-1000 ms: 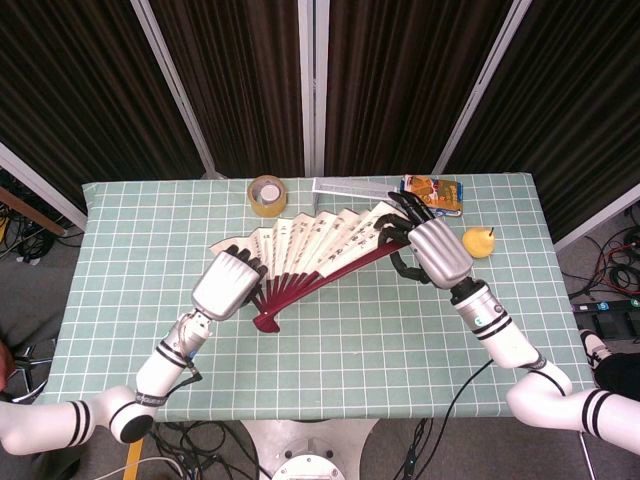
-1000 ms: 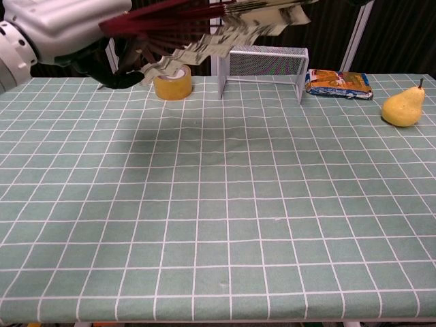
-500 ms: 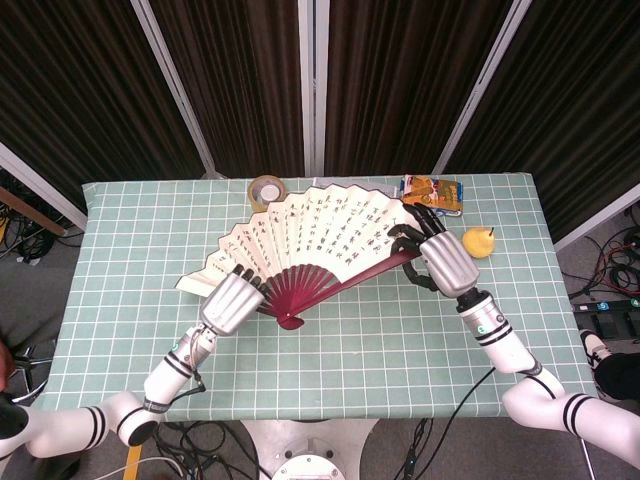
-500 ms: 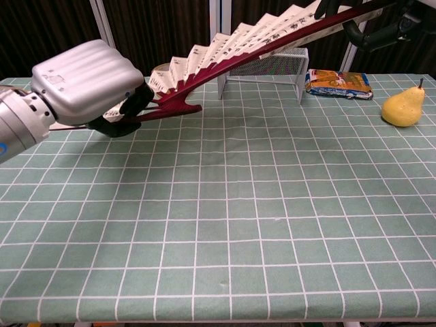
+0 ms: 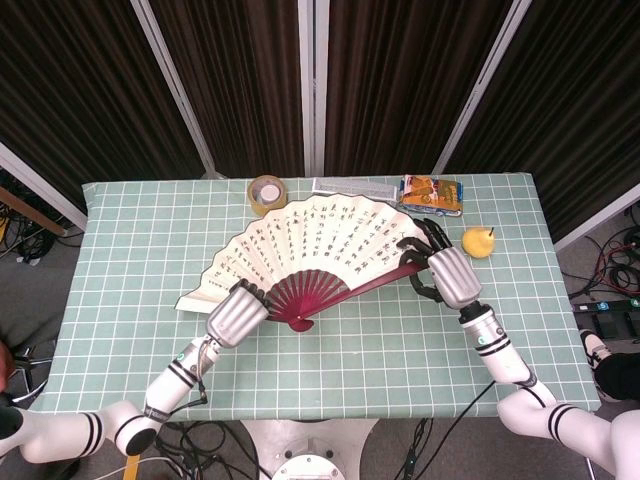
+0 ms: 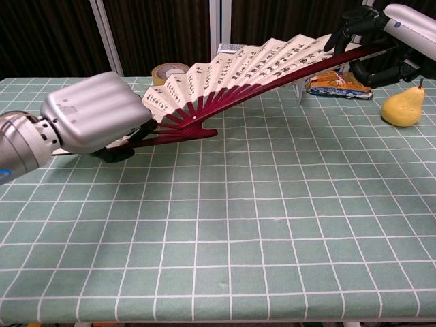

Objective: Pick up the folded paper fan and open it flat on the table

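The paper fan (image 5: 310, 240) is spread wide, cream leaf with black writing and dark red ribs (image 6: 225, 95). It hangs a little above the green checked table, tilted up toward the right. My left hand (image 5: 236, 313) grips the left end rib near the pivot; in the chest view this hand (image 6: 95, 121) sits low at the left. My right hand (image 5: 443, 274) holds the right end rib, and shows at the top right of the chest view (image 6: 388, 30). The fan's left tip (image 5: 192, 298) lies near the tabletop.
A roll of yellow tape (image 5: 266, 193) stands at the back behind the fan. A wire rack (image 5: 352, 187) and a snack packet (image 5: 434, 194) lie at the back right. A yellow pear (image 6: 402, 106) rests to the right of my right hand.
Both hands have come down and toward the front with the fan. The fan has spread wider and dropped closer to the table, flatter than before.
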{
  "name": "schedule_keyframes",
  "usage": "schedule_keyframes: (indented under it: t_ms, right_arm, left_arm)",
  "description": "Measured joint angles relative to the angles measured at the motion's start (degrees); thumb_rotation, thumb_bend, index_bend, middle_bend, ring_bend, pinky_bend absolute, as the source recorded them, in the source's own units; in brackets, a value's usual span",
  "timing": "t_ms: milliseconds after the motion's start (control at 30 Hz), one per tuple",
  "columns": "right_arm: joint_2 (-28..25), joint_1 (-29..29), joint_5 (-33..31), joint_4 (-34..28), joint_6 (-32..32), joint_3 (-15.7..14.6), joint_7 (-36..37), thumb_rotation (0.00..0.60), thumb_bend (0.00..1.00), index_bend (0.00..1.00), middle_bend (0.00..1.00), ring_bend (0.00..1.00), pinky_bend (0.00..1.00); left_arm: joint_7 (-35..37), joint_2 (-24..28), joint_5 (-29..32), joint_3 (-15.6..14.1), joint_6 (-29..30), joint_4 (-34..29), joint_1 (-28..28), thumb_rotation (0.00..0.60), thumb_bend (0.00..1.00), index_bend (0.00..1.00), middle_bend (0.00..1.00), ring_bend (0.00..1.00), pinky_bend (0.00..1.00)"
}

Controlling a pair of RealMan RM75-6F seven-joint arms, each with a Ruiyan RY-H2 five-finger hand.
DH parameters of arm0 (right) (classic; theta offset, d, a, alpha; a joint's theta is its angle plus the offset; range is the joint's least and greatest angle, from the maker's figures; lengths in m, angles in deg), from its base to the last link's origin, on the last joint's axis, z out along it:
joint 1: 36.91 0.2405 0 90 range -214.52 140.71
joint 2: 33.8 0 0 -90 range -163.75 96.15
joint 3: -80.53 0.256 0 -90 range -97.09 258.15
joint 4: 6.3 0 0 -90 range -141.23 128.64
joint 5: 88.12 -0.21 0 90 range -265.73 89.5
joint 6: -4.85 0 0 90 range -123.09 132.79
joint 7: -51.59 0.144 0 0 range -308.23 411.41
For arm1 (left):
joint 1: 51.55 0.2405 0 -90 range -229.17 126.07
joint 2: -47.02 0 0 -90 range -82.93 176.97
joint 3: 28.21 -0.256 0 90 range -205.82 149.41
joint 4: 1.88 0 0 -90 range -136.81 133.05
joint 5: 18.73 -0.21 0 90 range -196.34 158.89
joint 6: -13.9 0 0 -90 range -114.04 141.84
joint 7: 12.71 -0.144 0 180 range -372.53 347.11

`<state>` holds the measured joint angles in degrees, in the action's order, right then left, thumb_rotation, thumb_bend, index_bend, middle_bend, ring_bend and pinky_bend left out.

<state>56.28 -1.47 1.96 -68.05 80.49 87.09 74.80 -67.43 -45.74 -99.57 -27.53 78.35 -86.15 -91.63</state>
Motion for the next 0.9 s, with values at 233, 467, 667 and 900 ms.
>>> schedule_keyframes:
  t_ms: [233,467,667,900]
  right_arm:
    - [1.8,-1.5,-0.3,2.3,1.1,-0.5,1.7,0.6,0.59,0.63,0.28,0.02,0.0]
    - [2.6,-3.2,0.0,3.6,2.1,-1.7,1.2,0.6,0.59,0.6,0.27,0.01,0.0]
    - [3.7,-5.4,0.4,5.0,3.1,-3.3,0.8,0.6,0.59,0.56,0.25,0.0,0.0]
    - [4.8,-7.1,0.1,6.8,3.1,-3.9,1.6,0.6,0.59,0.51,0.23,0.0,0.0]
  left_arm:
    - [-4.8,0.9,3.7,0.2,-1.1,-4.8,0.6,0.6,0.07,0.25,0.42,0.42,0.54]
    - [-7.0,2.6,8.0,0.5,-1.9,-8.5,1.0,0.6,0.03,0.2,0.37,0.36,0.52]
    - [-7.3,5.5,11.8,0.7,-2.7,-13.1,1.3,0.6,0.0,0.17,0.33,0.29,0.46]
    - [-3.9,8.0,14.1,1.5,-3.2,-16.0,1.0,0.6,0.0,0.16,0.3,0.22,0.39]
